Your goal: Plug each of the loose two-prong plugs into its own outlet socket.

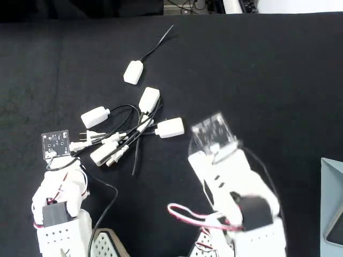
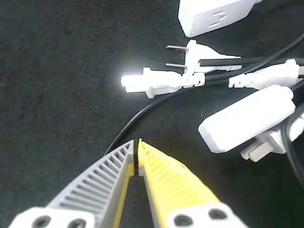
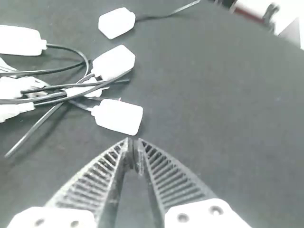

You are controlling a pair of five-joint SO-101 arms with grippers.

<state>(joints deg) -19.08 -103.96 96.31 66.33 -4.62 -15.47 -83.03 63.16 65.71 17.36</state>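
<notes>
Nothing plugged in yet by my read, my left gripper (image 2: 137,143) and right gripper (image 3: 132,141) both clenched on nothing, two-prong plug (image 2: 195,54) lies loose with bare prongs just beside a socket (image 2: 216,14) among tangled cords (image 2: 133,121), every pairing left

A black cloth (image 1: 278,64) covers the whole surface (image 1: 48,59); it is matte and a little fuzzy, with pale lint specks. Behind the far edge there is a narrow strip of the room with dark cables (image 1: 187,6) and a white object (image 1: 233,5). At the right edge stands a grey-blue box (image 1: 332,182). The light falls evenly from above.
</notes>
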